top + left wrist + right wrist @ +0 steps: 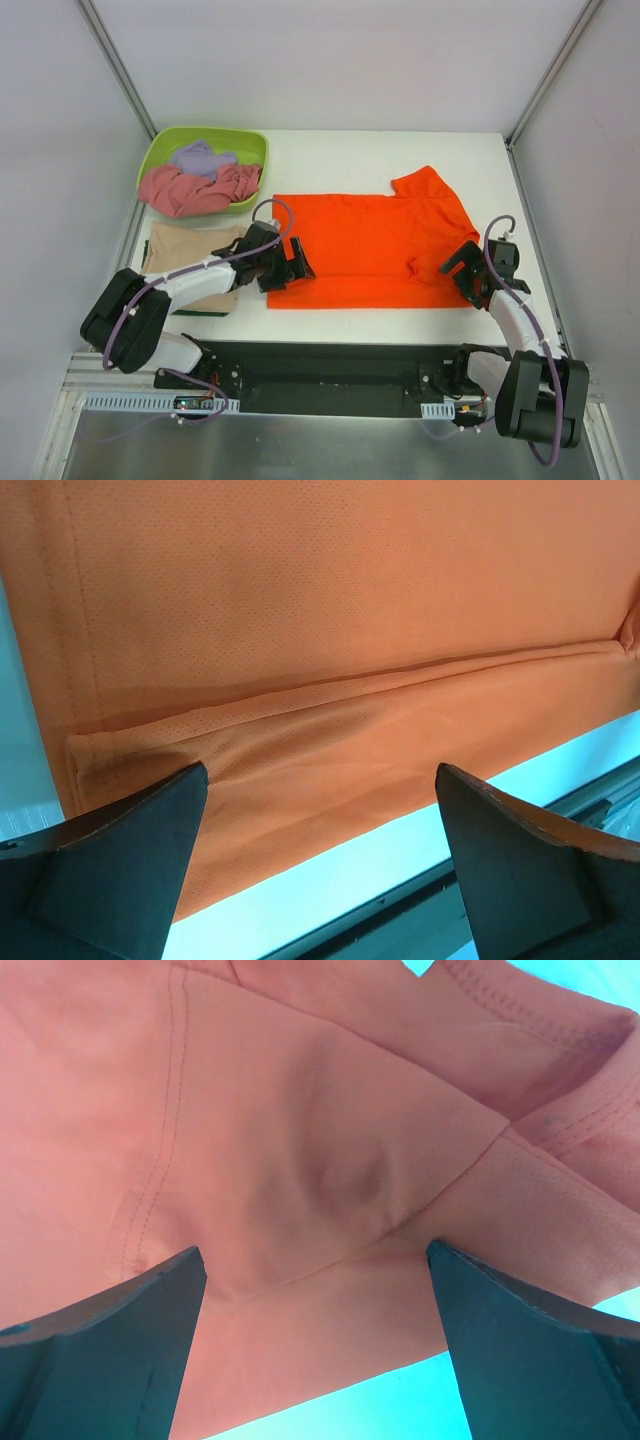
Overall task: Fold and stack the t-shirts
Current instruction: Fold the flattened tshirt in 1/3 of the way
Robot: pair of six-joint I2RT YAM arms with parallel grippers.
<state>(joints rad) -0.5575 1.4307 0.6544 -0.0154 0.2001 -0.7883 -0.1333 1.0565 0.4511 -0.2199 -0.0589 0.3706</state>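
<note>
The bright orange t-shirt (370,245) lies in the middle of the table with its near side folded over, one sleeve pointing to the far right. My left gripper (290,266) is open and empty over the shirt's near left corner; the left wrist view shows the hem and a fold (330,690) between the jaws. My right gripper (462,276) is open and empty over the near right sleeve, whose seam (330,1190) lies under the jaws. A tan t-shirt (190,262) lies folded at the left, partly under my left arm. The pink t-shirt (195,188) and lavender t-shirt (200,157) lie crumpled in the tub.
The lime-green tub (160,150) stands at the far left corner. The table's near edge and a black rail (330,365) run just in front of the orange shirt. Walls close in the table on both sides.
</note>
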